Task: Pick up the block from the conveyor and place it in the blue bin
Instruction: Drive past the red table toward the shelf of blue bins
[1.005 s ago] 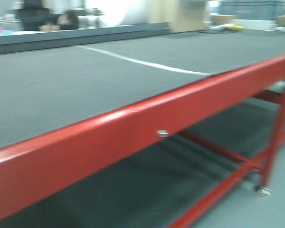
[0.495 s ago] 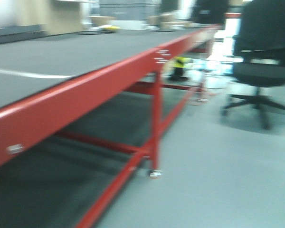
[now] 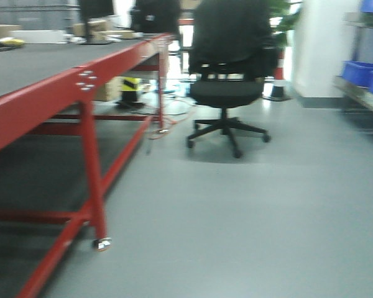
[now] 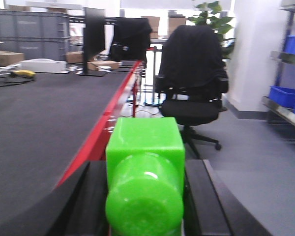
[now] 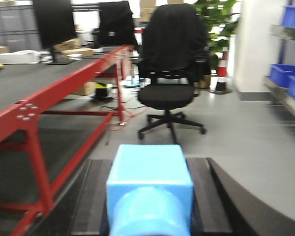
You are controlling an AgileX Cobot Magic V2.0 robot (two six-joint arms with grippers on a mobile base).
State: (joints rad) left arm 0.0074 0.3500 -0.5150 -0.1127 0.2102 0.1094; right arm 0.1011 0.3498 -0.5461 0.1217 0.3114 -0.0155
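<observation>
A bright green block [image 4: 145, 142] fills the left wrist view, with my left gripper [image 4: 145, 164] shut on it between black fingers [image 4: 96, 196]. My right gripper [image 5: 148, 162] is shut on a light blue block [image 5: 148, 174]. The conveyor [image 3: 25, 65], dark grey with a red frame, lies to the left; it also shows as the conveyor [image 4: 39, 113] beside the green block and the conveyor [image 5: 14, 81] in the right wrist view. Blue bins [image 3: 362, 71] sit on a shelf rack at the far right, also seen as blue bins [image 4: 285, 96] and blue bins [image 5: 285, 73]. Neither gripper shows in the front view.
A black office chair [image 3: 227, 74] stands on the grey floor ahead, between conveyor and shelf. A red conveyor leg with a caster [image 3: 94, 180] is near left. An orange-white cone [image 3: 278, 77] stands behind the chair. A monitor [image 4: 94, 42] and boxes sit at the conveyor's far end.
The front view has swung to the right: the conveyor slid off to the left, and the chair, open floor and the shelf with blue bins came into view.
</observation>
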